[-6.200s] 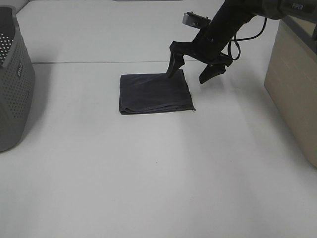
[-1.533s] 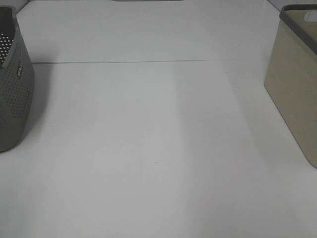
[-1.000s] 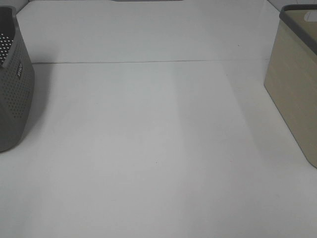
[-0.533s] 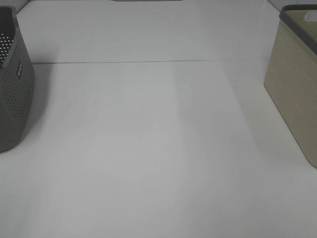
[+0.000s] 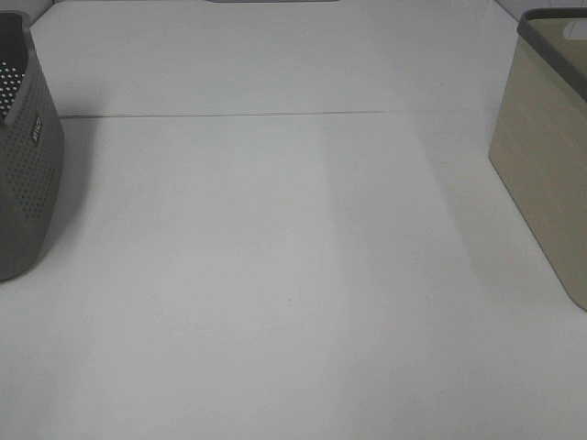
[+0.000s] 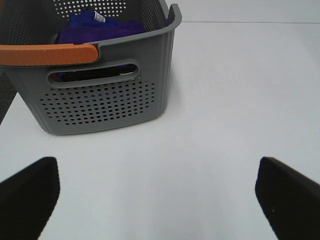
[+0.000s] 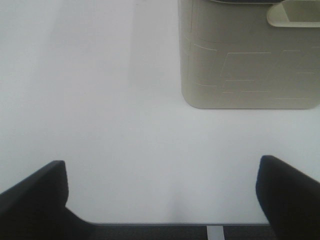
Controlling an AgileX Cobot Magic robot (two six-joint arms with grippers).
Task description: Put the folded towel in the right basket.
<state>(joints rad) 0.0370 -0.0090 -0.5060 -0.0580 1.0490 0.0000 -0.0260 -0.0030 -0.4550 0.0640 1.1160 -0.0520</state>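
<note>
The folded dark towel does not show in any view now. The right basket [image 5: 548,156] is beige with a dark rim and stands at the table's right edge; it also shows in the right wrist view [image 7: 245,60], ahead of my right gripper [image 7: 162,195]. That gripper is open and empty over the white table. My left gripper [image 6: 160,200] is open and empty, well short of the grey basket [image 6: 100,100]. Neither arm shows in the exterior high view.
The grey perforated basket [image 5: 23,156] stands at the table's left edge. It has an orange handle [image 6: 47,54] and holds a blue-purple cloth [image 6: 97,27]. The table's near edge [image 7: 150,223] shows under my right gripper.
About six seconds ago my right gripper stood open at the dark towel on the table's middle. Towel and arm are gone from the exterior view. Nothing has moved in the last 1.5 seconds.
</note>
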